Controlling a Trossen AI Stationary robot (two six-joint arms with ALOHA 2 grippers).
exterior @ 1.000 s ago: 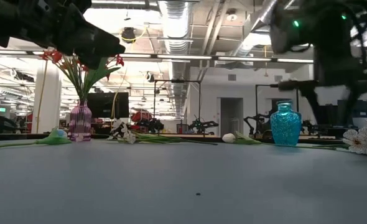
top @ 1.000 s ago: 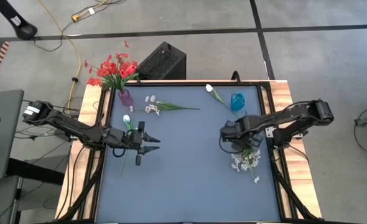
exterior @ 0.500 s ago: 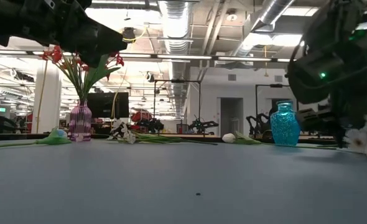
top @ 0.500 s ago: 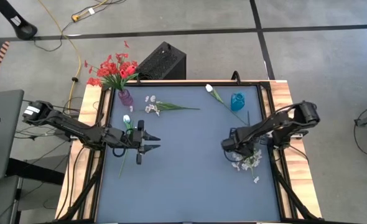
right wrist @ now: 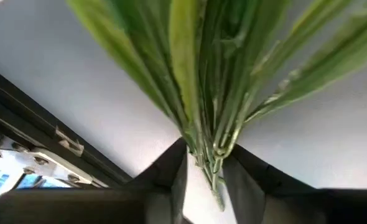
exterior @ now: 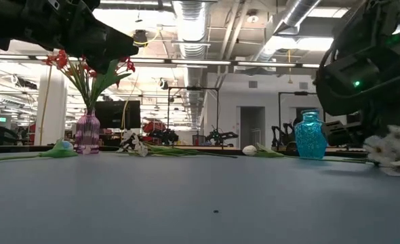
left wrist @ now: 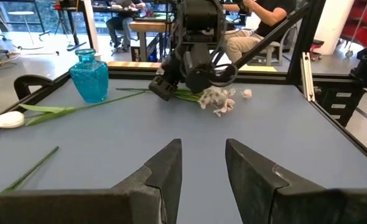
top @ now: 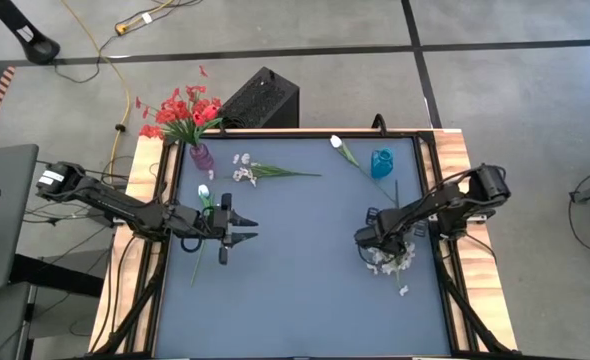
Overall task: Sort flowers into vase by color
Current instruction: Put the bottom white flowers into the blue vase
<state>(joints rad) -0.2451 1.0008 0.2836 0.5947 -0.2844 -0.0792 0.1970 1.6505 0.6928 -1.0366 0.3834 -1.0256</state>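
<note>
- Overhead, I see my right gripper (top: 368, 240) low over the table's right half, its arm reaching in from the right edge and bent back toward the middle.
- Its fingers (right wrist: 171, 174) are pinched on the green stalks of a white flower bunch (top: 393, 262); the right wrist view shows the stems (right wrist: 209, 140) wedged between the two dark pads, leaves fanning away from them.
- The bunch's white blooms lie on the mat just beside the gripper, toward the table's near edge, with one loose bloom (top: 403, 291) a little apart.
- My left gripper (top: 243, 227) waits over the left half of the table, arm stretched in from the left edge; in the left wrist view its fingers (left wrist: 168, 167) stand apart with a gap between them, nothing held.
- A white tulip (top: 204, 193) lies beside the left arm, its stalk running under it.
- A purple vase (top: 202, 156) at the far left corner holds the red flowers (top: 180, 112).
- A blue vase (top: 381, 163) stands near the far right corner, empty as far as I can see.
- Another white tulip (top: 337, 143) lies just left of the blue vase, and a small white spray (top: 245, 170) with a long green stem lies right of the purple vase.
- The table (top: 305, 290) has a blue-grey mat inside a wooden border.
- The low view shows an industrial room behind, with ceiling ducts (exterior: 186, 17) and lit strips; seated people (left wrist: 258, 15) show beyond the table in the left wrist view.
</note>
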